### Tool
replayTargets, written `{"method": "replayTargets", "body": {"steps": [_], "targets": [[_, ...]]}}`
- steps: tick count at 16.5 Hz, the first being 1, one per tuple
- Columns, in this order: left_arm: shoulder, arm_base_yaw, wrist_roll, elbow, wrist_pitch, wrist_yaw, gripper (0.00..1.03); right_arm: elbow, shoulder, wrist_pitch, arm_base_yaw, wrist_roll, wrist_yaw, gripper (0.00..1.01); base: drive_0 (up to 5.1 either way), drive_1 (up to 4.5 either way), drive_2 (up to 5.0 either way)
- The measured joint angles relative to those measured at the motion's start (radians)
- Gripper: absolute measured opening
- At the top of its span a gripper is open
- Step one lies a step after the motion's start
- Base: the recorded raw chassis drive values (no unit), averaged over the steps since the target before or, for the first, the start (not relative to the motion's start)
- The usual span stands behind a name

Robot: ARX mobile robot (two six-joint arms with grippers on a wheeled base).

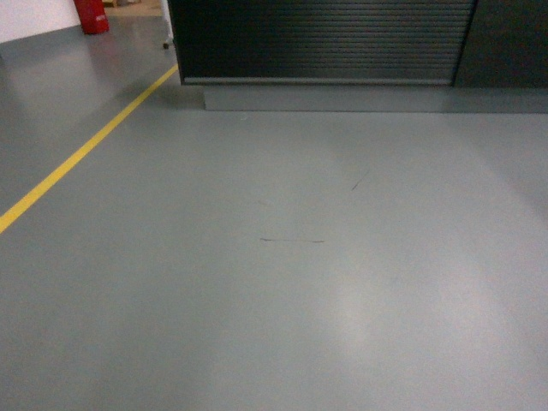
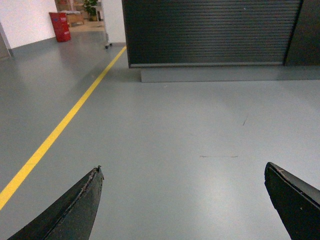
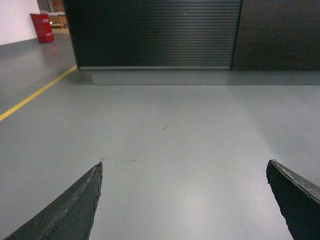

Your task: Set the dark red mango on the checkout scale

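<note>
Task barely begun: checkout ahead across bare floor; left gripper and right gripper wide open, empty; mango and scale not visible.

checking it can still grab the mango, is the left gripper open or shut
Open. In the left wrist view the left gripper has its two dark fingers far apart at the frame edges, with bare grey floor between them.

Ribbed dark checkout across grey floor.

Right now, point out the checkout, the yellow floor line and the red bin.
checkout (image 1: 325, 38), head view, ribbed slatted front.
yellow floor line (image 2: 75, 112), left wrist view, mid-stripe.
red bin (image 2: 61, 26), left wrist view, front face.
</note>
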Motion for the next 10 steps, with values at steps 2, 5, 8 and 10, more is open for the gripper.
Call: {"method": "replayTargets", "body": {"steps": [2,5,8,10], "targets": [[0.0,0.0,0.0,0.0,0.0,0.0,0.98,0.0,0.0,0.0,0.0,0.0,0.0,0.98,0.0,0.0,0.0],[0.0,0.0,0.0,0.0,0.0,0.0,0.98,0.0,0.0,0.0,0.0,0.0,0.0,0.98,0.0,0.0,0.0],[0.0,0.0,0.0,0.0,0.0,0.0,0.98,0.0,0.0,0.0,0.0,0.0,0.0,0.98,0.0,0.0,0.0],[0.0,0.0,0.0,0.0,0.0,0.0,0.98,0.0,0.0,0.0,0.0,0.0,0.0,0.98,0.0,0.0,0.0]]}}
